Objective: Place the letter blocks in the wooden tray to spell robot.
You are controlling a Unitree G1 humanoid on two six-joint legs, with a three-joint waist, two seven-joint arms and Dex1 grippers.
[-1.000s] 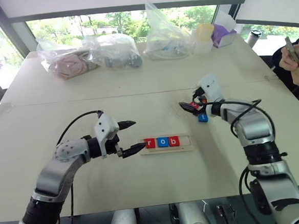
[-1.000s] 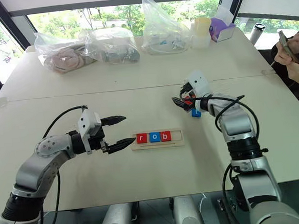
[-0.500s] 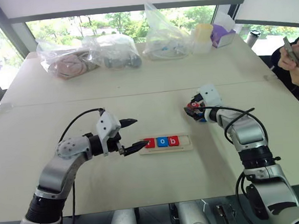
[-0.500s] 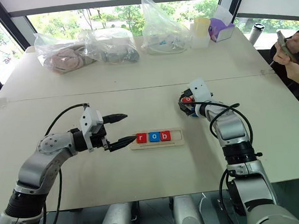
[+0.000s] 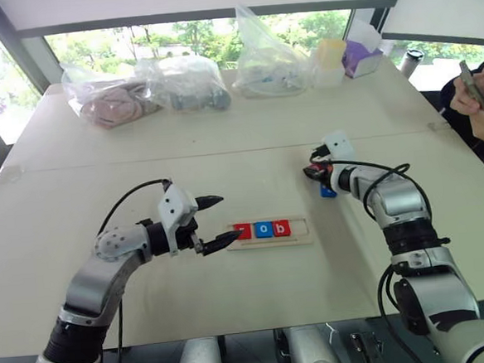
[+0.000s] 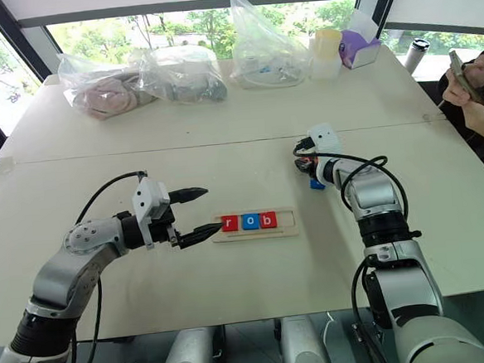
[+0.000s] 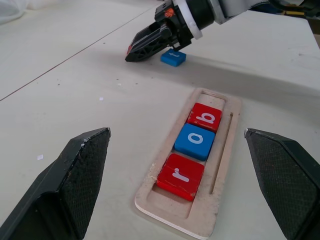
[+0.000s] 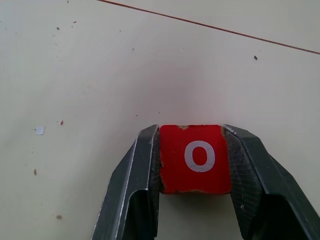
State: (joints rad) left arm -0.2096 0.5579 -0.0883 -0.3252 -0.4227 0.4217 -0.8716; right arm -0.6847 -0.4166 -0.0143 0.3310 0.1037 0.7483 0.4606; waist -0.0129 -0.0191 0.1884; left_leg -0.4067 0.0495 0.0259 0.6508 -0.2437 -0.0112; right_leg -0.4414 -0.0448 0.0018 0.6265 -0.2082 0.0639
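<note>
The wooden tray (image 5: pixel 304 229) lies mid-table with three letter blocks in its groove: a red r (image 7: pixel 180 175), a blue o (image 7: pixel 194 141) and a red b (image 7: pixel 204 116). The stretch of groove past the b is bare. My left gripper (image 5: pixel 228 218) hovers open just off the tray's left end, holding nothing. Farther back and to the right, my right gripper (image 5: pixel 312 173) is down at the table, shut on a red block with a white o (image 8: pixel 195 158). A blue t block (image 7: pixel 173 58) lies flat on the table right beside that gripper.
Three clear plastic bags (image 5: pixel 187 83) with contents line the table's far edge, next to a yellow-lidded cup (image 5: pixel 330 59) and a purple box (image 5: pixel 355 55). At the far right a person's hands (image 5: pixel 478 90) hold a phone. A seam (image 5: pixel 141 162) crosses the tabletop.
My right gripper has dropped toward the table beside the blue t block and gone from open to shut on the red o block. The left arm has held still.
</note>
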